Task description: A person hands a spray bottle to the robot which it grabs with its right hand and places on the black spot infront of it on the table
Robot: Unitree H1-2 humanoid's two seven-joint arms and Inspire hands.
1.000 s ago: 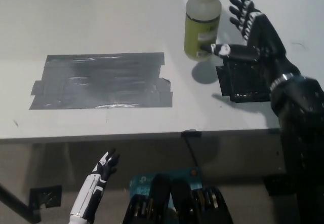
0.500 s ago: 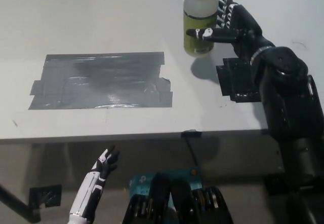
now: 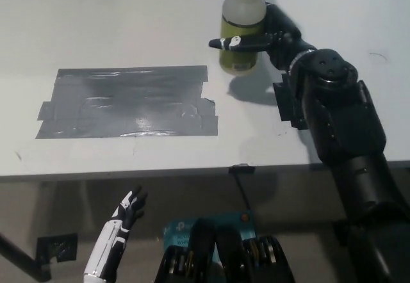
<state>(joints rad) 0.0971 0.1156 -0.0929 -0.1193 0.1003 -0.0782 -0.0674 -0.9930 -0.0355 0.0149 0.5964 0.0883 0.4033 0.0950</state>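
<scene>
Near the table's (image 3: 128, 14) far edge we see our black right hand (image 3: 266, 36) open around the spray bottle (image 3: 241, 30), fingers behind its yellow-green lower body, one digit laid across its front. The bottle stands upright, just left of the black spot (image 3: 128, 102), a patch of dark tape, and beyond its far corner. Below the table's near edge our white left hand (image 3: 128, 209) rests with fingers apart, holding nothing.

Translucent plastic spray bottle (image 3: 241, 36); glossy tape patch (image 3: 127, 101).
</scene>
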